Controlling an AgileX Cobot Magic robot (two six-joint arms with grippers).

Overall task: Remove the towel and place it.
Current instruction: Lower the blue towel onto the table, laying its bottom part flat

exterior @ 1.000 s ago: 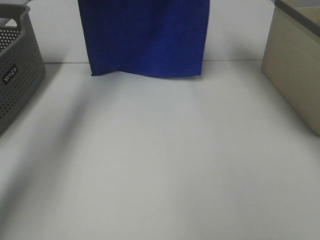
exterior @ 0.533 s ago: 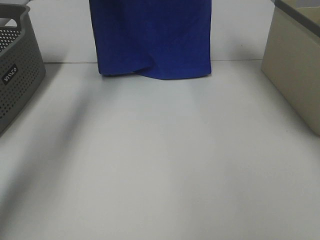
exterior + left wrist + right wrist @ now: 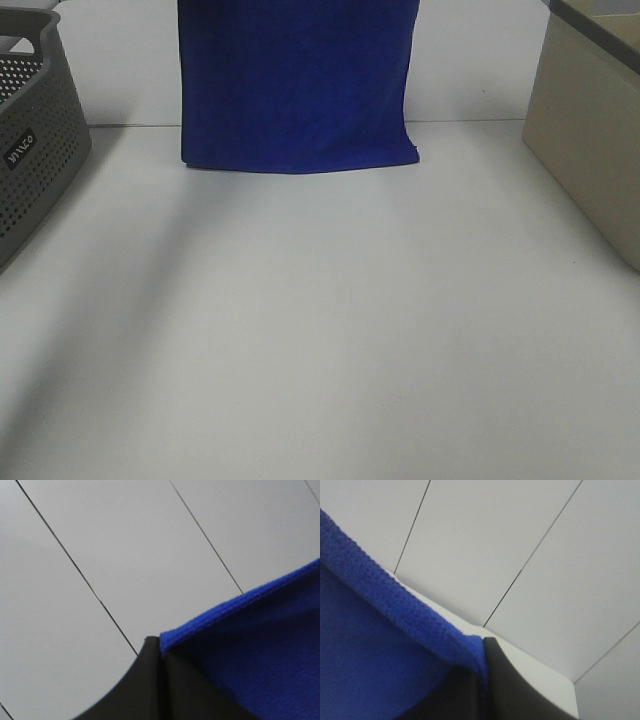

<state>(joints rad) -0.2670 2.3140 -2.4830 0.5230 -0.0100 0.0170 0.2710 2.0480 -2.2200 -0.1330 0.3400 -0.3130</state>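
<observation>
Towel (image 3: 298, 85): I see a deep royal-blue plush cloth.
Pose: it hangs upright and spread flat, with the top running out of my high view.
Lower edge: nearly straight, at the far side of the table (image 3: 320, 330); I can't tell whether they touch.

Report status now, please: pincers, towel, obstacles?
Both shut on towel: left pincer, right pincer, at top corners. It hangs spread. Aside: grey basket, beige bin.
</observation>
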